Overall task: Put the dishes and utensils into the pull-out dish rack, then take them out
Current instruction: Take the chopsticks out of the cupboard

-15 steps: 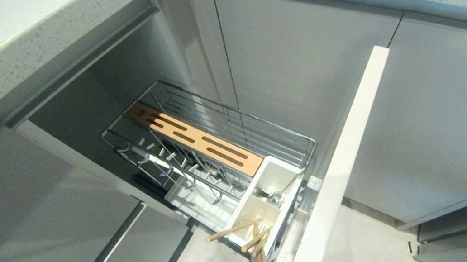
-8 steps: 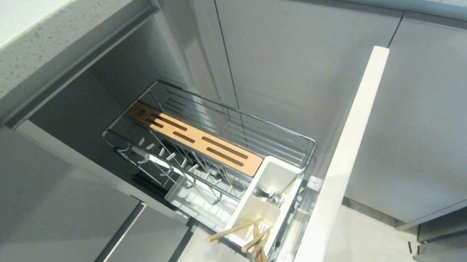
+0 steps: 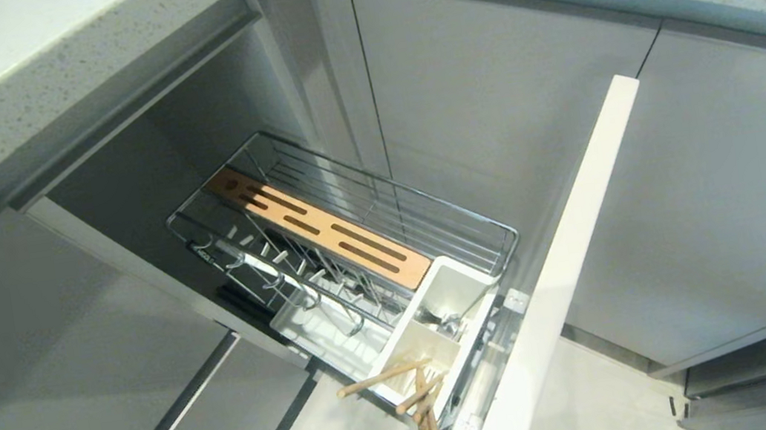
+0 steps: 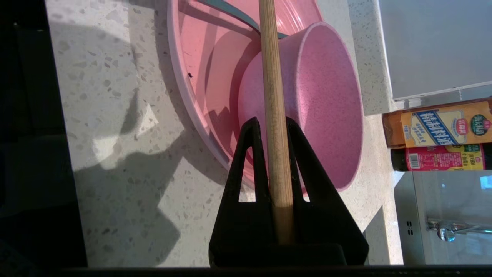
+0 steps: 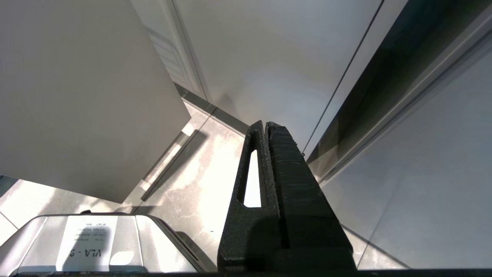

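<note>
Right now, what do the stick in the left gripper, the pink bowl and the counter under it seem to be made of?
Chopstick in the left gripper: light wood or bamboo, visible lengthwise grain, unvarnished look. Pink bowl: matte, finely speckled, probably plastic or a fibre composite rather than glazed ceramic. Countertop: pale, stone-like, with scattered chips, likely quartz or terrazzo.

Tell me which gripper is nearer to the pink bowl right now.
Left. The left gripper, shut on a wooden chopstick, is right beside the pink bowl; the right gripper is shut, down by the cabinet fronts.
</note>
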`<state>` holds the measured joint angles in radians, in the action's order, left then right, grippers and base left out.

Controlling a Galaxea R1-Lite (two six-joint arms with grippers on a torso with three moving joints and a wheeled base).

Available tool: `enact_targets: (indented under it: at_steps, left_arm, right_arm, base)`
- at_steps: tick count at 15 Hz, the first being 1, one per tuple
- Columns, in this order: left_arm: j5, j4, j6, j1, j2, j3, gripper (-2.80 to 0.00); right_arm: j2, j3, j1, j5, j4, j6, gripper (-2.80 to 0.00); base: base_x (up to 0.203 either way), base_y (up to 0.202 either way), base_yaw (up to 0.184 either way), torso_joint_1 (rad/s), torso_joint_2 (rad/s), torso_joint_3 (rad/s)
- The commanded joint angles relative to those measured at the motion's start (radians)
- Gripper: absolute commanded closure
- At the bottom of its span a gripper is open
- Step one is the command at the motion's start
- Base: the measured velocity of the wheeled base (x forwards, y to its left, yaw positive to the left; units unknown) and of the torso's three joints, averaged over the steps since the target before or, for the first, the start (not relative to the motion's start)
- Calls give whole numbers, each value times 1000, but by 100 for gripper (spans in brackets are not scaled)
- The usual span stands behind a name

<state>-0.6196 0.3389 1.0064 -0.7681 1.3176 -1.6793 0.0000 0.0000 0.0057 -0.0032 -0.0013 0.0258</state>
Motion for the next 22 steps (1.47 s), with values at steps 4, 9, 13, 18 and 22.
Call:
enact_targets:
  at_steps: [4,9,13,18,22]
  left_arm:
    - [-24,2,17,1,34,-22,0]
    - [-54,3,23,3,43,-30,0]
    - [-58,5,23,3,45,-30,-280]
    - [-59,12,50,7,32,-40,-280]
    - [-59,14,64,13,10,-42,-280]
  right_arm:
    - [0,2,0,0,0,0,0]
    - [0,1,0,0,0,0,0]
    - [0,2,0,0,0,0,0]
    - [0,2,0,0,0,0,0]
    - [0,1,0,0,0,0,0]
  base:
    - [0,0,0,0,0,0]
    - [0,0,0,0,0,0]
    - [0,0,0,0,0,0]
    - [0,0,0,0,0,0]
    - [0,0,0,0,0,0]
